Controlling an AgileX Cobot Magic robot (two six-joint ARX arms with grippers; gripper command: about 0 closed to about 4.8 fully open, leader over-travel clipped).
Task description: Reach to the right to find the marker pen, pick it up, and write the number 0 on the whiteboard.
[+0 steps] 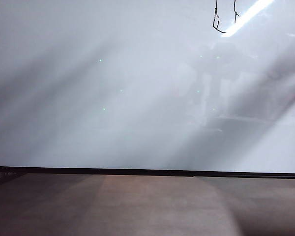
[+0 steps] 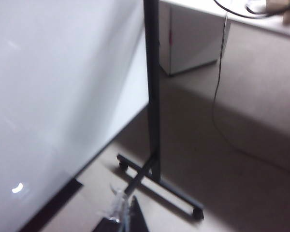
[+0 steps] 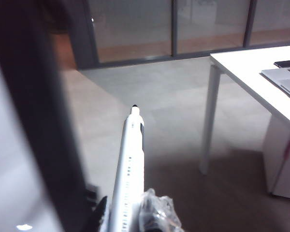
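1. Marker pen (image 3: 129, 164), a slim white-barrelled stick with a dark pointed tip, is sitting clenched in the right claw (image 3: 130, 217), beside the board's dark frame.
2. Large glossy white whiteboard (image 1: 113, 98) is showing the thin black boxy number 0 (image 1: 225, 19), cut off at its far right top.
3. Left claw (image 2: 118, 212) is hanging near the black wheeled stand (image 2: 152, 121); it is shut and empty.

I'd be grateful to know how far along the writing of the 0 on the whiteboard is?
Done: the marker pen is picked up, and the right gripper is shut on it. In hand: black strokes of the number 0 sit at the whiteboard's top edge, cropped. Left: shut on nothing. The left gripper is empty.
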